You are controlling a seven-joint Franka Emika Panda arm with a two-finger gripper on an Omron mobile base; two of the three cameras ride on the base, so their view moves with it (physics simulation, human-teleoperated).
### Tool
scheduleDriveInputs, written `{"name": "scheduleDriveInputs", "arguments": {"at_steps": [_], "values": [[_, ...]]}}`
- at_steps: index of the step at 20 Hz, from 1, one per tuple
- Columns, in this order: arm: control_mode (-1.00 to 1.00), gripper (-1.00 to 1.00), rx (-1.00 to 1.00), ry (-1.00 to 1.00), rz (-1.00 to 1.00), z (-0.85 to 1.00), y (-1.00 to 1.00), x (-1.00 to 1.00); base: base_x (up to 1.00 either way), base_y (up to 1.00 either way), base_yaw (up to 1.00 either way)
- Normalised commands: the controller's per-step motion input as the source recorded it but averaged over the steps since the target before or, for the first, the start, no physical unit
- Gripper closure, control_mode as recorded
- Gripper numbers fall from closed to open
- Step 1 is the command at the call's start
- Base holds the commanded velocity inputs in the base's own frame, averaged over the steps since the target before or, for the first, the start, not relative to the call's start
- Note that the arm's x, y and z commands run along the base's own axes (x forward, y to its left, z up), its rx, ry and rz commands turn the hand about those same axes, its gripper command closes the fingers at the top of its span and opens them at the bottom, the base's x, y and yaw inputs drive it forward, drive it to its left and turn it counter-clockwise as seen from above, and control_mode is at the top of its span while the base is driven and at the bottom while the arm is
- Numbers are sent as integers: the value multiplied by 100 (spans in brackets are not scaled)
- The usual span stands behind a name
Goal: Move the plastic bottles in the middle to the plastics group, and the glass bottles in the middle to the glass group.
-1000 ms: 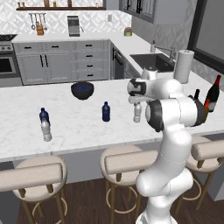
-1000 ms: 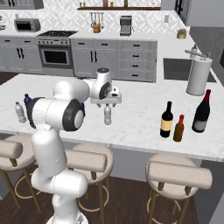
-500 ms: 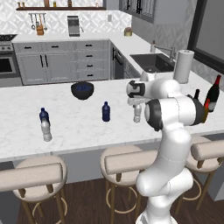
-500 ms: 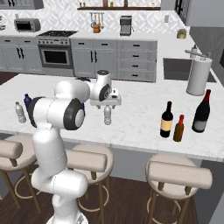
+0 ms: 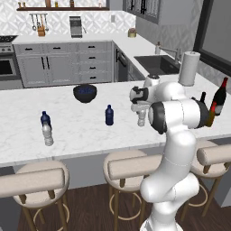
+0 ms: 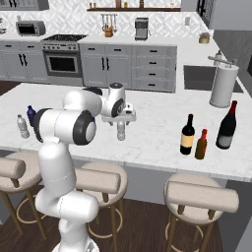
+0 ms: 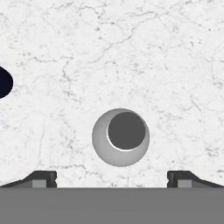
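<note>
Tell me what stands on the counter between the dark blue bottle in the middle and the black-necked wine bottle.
In the left base view, the clear plastic bottle stands between the dark blue bottle and the wine bottle, with the open hand directly above it.

White marble island counter (image 5: 81,128) spans foreground. Dark blue bowl (image 5: 85,92) on far side of island. Three round tan stools (image 5: 130,166) tucked along near edge. Paper towel roll (image 6: 223,84) upright beside dark sink (image 5: 156,64). Oven (image 6: 62,63) with range, toaster oven (image 6: 30,27), coffee machine (image 6: 141,27) along back wall. Grey drawer cabinets (image 5: 94,67) below back counter.
</note>
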Motion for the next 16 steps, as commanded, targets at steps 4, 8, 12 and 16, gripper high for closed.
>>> {"name": "scheduleDriveInputs", "arguments": {"at_steps": [4,8,12,16], "values": [[-100,-100,0,0,0,-6,0,11,0,0,0],[-100,-100,0,0,0,-1,0,18,0,0,0],[-100,-100,0,0,0,-3,0,10,0,0,0],[-100,-100,0,0,0,-4,0,3,0,0,0]]}}
